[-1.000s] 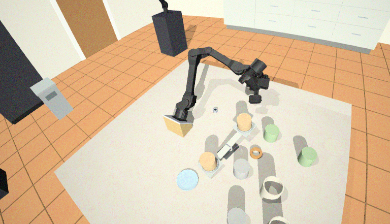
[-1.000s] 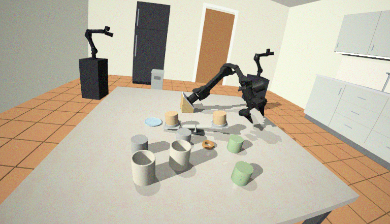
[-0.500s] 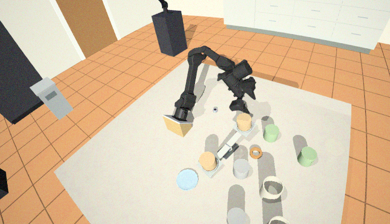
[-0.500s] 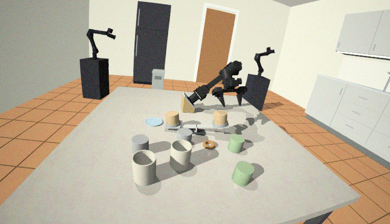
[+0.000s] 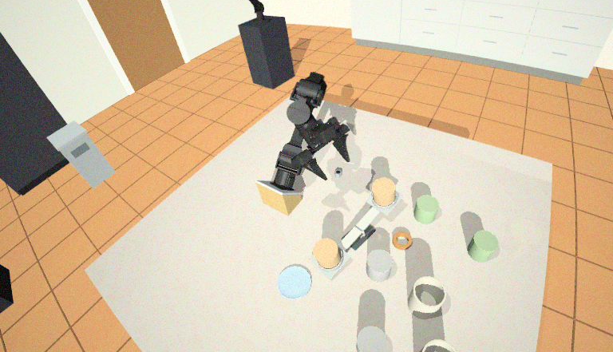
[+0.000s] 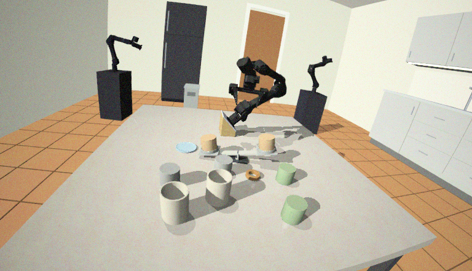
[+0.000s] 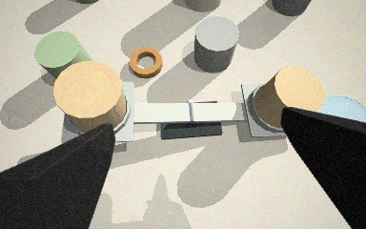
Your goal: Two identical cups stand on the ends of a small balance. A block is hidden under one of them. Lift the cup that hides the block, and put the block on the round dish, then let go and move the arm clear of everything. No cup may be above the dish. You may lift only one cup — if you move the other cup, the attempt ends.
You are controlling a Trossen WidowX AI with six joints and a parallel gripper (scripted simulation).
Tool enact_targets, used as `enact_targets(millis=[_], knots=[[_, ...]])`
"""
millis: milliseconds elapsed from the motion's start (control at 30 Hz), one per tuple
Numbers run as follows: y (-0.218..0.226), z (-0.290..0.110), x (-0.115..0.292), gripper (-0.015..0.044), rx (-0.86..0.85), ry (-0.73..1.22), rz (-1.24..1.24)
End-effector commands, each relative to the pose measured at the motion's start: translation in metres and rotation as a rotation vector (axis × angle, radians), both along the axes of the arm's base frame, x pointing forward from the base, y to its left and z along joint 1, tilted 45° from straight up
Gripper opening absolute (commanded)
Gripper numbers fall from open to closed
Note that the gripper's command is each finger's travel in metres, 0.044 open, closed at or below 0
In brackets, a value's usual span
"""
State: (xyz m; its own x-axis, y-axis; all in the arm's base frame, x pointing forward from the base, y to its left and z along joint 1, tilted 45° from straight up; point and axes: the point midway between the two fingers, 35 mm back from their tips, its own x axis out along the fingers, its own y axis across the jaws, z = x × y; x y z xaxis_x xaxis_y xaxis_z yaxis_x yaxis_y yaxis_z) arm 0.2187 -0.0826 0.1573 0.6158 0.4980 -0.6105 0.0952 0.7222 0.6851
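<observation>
1. Overhead, the gripper [image 5: 333,158] hangs wide open and empty, on the arm's side of the balance [image 7: 186,113], well above the table [image 5: 189,258].
2. Two tan cups stand on the balance's end pads: one [image 7: 91,95] beside a green cylinder [image 7: 59,50], the other [image 7: 288,95] beside the pale blue dish [image 7: 345,107].
3. Beyond the balance lie an orange ring [image 7: 146,62] and a grey cylinder [image 7: 216,40].
4. No block shows.
</observation>
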Motion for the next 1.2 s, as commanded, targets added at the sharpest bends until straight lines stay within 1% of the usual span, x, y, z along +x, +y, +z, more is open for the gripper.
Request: enact_targets(millis=[0,133,567,1167], knots=[[-0.004,-0.003,-0.014,0.044,0.0,0.005,-0.015],[-0.006,-0.005,-0.011,0.044,-0.022,-0.001,0.024],[-0.025,-0.032,0.016,0.044,-0.197,-0.076,0.388],[-0.038,-0.095,0.048,0.044,-0.353,-0.234,0.929]])
